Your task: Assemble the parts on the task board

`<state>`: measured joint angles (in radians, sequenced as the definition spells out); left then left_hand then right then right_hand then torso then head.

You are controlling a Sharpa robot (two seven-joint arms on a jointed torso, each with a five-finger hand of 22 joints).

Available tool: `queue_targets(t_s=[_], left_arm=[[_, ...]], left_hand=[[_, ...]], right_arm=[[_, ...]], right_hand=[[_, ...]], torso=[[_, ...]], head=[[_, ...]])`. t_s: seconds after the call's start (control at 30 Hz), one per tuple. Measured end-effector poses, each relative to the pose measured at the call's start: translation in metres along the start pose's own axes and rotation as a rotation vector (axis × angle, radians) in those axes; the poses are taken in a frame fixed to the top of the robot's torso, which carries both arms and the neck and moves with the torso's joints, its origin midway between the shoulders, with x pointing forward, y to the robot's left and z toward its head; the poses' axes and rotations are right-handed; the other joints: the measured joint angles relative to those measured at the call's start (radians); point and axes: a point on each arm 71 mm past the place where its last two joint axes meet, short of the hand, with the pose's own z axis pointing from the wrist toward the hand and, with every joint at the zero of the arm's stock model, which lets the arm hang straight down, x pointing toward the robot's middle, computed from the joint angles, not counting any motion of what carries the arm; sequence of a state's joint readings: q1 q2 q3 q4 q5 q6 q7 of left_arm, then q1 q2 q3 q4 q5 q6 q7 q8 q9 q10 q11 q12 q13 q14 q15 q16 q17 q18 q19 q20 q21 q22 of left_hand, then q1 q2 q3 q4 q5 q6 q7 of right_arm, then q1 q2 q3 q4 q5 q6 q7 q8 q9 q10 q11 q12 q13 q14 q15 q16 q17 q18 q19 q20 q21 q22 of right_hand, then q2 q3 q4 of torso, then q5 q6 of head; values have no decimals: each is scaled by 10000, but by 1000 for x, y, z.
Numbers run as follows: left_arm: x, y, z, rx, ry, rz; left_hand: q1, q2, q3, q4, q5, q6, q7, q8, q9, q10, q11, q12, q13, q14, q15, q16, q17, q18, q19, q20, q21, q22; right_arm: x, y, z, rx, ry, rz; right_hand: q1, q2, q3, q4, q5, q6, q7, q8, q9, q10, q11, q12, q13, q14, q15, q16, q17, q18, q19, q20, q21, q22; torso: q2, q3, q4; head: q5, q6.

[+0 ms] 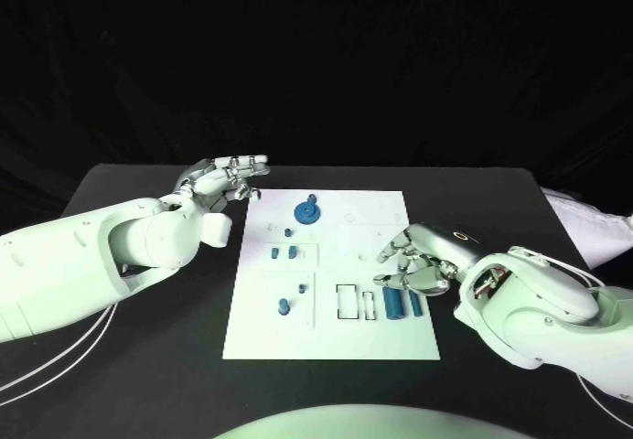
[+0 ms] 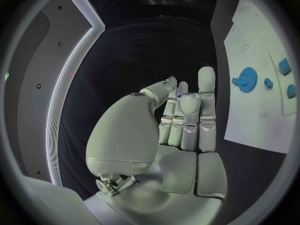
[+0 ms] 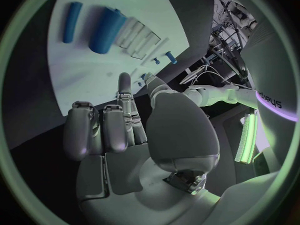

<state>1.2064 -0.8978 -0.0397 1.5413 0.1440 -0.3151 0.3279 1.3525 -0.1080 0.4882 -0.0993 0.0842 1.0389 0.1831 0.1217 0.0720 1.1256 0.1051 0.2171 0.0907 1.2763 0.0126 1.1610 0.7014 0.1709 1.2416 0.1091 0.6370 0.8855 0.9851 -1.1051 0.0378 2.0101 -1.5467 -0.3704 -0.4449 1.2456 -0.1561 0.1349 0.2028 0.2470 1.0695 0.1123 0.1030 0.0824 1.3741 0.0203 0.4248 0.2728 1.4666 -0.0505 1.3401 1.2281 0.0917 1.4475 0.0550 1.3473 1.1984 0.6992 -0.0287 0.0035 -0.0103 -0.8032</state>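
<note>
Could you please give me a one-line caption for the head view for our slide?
Left hand raised at the white board's far-left corner; right hand hovers beside two blue cylinders.

A white task board (image 1: 382,338) is seen on a black table (image 1: 145,366). Blue is shown by the gear (image 1: 306,214), by the two cylinders (image 1: 402,302) and by the small parts (image 1: 284,306) on the board. Silver is borne by the left robot hand (image 1: 235,174) and the right robot hand (image 1: 412,263), while white is borne by both arms.
</note>
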Motion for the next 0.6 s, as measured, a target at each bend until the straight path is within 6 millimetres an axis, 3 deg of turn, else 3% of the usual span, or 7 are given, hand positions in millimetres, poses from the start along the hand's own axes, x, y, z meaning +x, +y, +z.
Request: queue_targets(t_s=[0.07, 0.13, 0.27, 0.3, 0.37, 0.6], left_arm=[[1, 1, 0, -31, 40, 0], [2, 2, 0, -47, 63, 1], [3, 4, 0, -82, 95, 0], [4, 4, 0, -92, 105, -1], [4, 5, 0, -96, 118, -2], [3, 5, -1, -103, 103, 7]], left_hand=[[0, 0, 0, 0, 0, 0, 0, 0, 0, 0, 0, 0, 0, 0, 0, 0, 0, 1, 0, 0, 0, 0], [0, 0, 0, 0, 0, 0, 0, 0, 0, 0, 0, 0, 0, 0, 0, 0, 0, 0, 0, 0, -39, -11], [0, 0, 0, 0, 0, 0, 0, 0, 0, 0, 0, 0, 0, 0, 0, 0, 1, 1, 0, 0, -40, -12], [0, 0, 0, 0, 0, 0, 0, 0, 0, 0, 0, 0, 0, 0, 0, 0, 1, 2, 0, 0, -40, -12], [0, 0, 0, 0, 0, 0, 0, 0, 0, 0, 0, 0, 0, 0, 0, 0, 1, 1, 0, 0, -40, -12], [0, 0, 0, 0, 0, 0, -1, 0, 0, 0, 0, 0, 0, 1, 1, 0, 1, 1, 0, 0, -40, -11]], right_arm=[[4, -9, -6, 566, 249, 180], [8, -12, -9, 889, 455, 289], [12, -15, -12, 1262, 704, 352], [14, -16, -12, 1360, 770, 342], [16, -18, -13, 1501, 874, 306], [23, -25, -12, 1869, 1164, 26]], right_hand=[[-6, 9, -452, 234, 149, 22, -22, 93, 39, 5, -24, 2000, 2284, -1, 0, 214, 218, -89, 65, -65, 164, 234], [63, 209, -789, 483, 260, -12, -56, 160, 83, -4, -36, 4155, 4725, -1, 0, 517, 594, -155, 119, -119, 373, 545], [145, 403, -1207, 757, 320, -11, -57, 281, 139, 136, -32, 6452, 7358, -1, 0, 1014, 795, -176, 119, -119, 688, 1024], [162, 496, -1393, 807, 339, -11, -57, 332, 166, 136, -33, 7024, 8032, -1, 1, 1113, 801, -309, 147, -91, 740, 1081], [105, 713, -1670, 851, 377, -11, -57, 435, 222, 136, -33, 7491, 8649, -1, 1, 1181, 800, -309, 155, -83, 741, 1098], [-103, 920, -2138, 873, 433, -46, -92, 513, 303, 96, 7, 7775, 9176, -1, 1, 1222, 800, -309, 154, -83, 781, 1097]], torso=[[2, -4, -43], [6, -11, -94], [11, -24, -147], [11, -23, -152], [11, -28, -158], [12, -35, -157]], head=[[-33, 12], [-47, 14], [-55, 16], [-55, 16], [-71, 16], [-87, -3]])
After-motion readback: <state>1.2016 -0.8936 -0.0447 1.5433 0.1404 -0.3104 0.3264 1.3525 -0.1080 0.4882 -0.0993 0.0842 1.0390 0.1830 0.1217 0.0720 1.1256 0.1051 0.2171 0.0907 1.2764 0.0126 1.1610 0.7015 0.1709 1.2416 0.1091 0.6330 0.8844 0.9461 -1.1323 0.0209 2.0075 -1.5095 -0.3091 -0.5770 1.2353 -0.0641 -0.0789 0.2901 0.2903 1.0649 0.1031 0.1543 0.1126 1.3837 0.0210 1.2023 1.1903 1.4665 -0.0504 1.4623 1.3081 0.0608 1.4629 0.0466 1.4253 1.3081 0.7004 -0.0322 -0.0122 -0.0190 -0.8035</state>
